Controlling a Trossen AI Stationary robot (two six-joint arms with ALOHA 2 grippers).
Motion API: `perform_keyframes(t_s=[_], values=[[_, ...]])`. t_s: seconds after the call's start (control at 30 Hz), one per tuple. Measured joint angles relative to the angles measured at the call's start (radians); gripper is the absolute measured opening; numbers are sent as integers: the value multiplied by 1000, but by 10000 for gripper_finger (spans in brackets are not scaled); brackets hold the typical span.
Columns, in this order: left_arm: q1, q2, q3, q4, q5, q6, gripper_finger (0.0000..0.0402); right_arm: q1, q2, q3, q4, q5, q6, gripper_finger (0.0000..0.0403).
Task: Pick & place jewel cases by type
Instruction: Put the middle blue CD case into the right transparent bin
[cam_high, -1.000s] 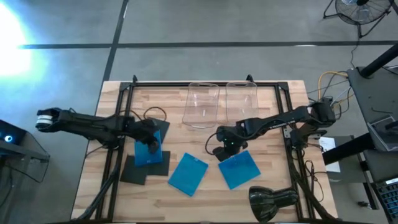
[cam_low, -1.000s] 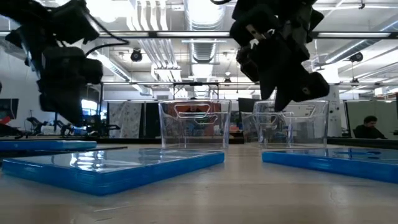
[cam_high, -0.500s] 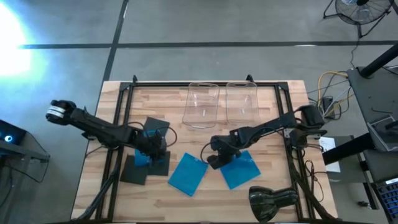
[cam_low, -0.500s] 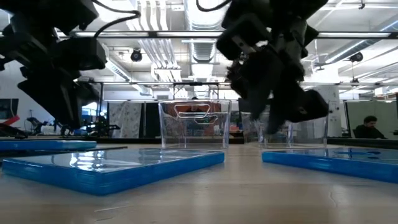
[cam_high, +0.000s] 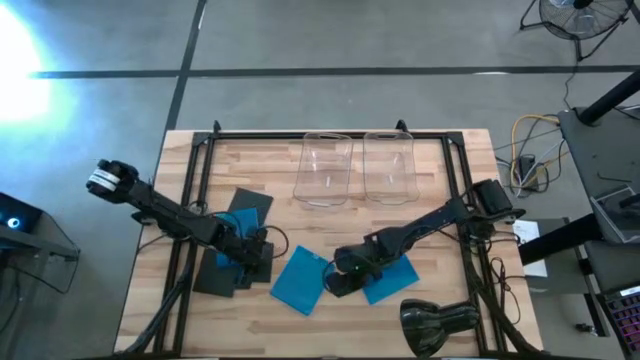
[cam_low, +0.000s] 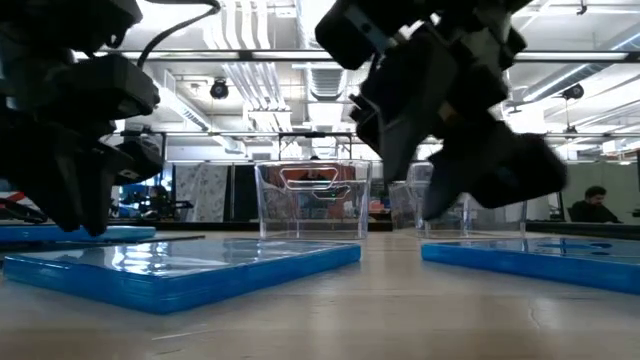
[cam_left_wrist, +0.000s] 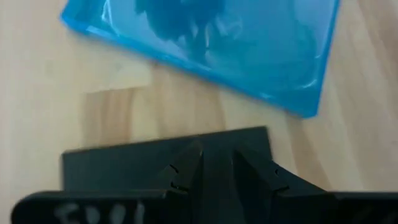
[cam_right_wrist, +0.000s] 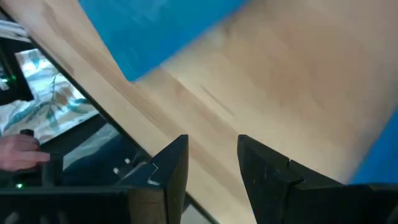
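Three bright blue jewel cases lie flat on the table. One (cam_high: 302, 280) is in the middle, one (cam_high: 395, 275) is to its right, and one (cam_high: 228, 258) lies on a stack of black cases (cam_high: 213, 279). Another black case (cam_high: 252, 205) lies farther back. My left gripper (cam_high: 256, 256) points down over the stack's right edge. Its fingers are a narrow gap apart above a black case (cam_left_wrist: 124, 171). My right gripper (cam_high: 338, 278) hovers over bare wood between the middle and right blue cases, narrowly open (cam_right_wrist: 212, 155) and holding nothing. My left gripper (cam_left_wrist: 216, 155) stands from above over the black case's right side. I cannot tell whether the fingertips touch it.
Two clear rectangular bins (cam_high: 324, 168) (cam_high: 389, 166) stand side by side at the table's far edge. A dark lamp-like object (cam_high: 440, 325) sits at the near right corner. Black frame rails (cam_high: 190, 170) run along both sides. Bare wood shows between the bins and the cases.
My left gripper has moved toward the near edge and a little to the right, dropping lower over the stack of cases. My right gripper has swung toward the near edge and the left, from behind the right blue case to the gap between two blue cases. No case has moved.
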Motion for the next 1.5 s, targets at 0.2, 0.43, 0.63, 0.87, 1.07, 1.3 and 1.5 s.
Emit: perform_keyframes(t_s=[0.2, 0.43, 0.63, 0.87, 1.07, 1.3, 1.5], values=[[-35, 72, 5, 86, -71, -48, 66, 21, 61, 5, 31, 39, 16, 132], [-49, 205, 78, 88, -90, -59, 66, 18, 161, 91, 75, 77, 18, 132], [-77, 298, 143, 93, -95, -67, 66, 18, 185, 143, 73, 257, 98, 136], [-113, 308, 154, 86, -82, -97, 66, 18, 182, 141, 47, 373, 200, 163], [-153, 307, 155, 78, 5, -151, 66, 16, 180, 133, 52, 437, 198, 183], [-197, 307, 153, 59, 80, -263, 66, 9, 207, 148, 34, 345, 88, 187], [-206, 307, 156, 65, 97, -289, 66, 18, 240, 160, 65, 344, 115, 187]])
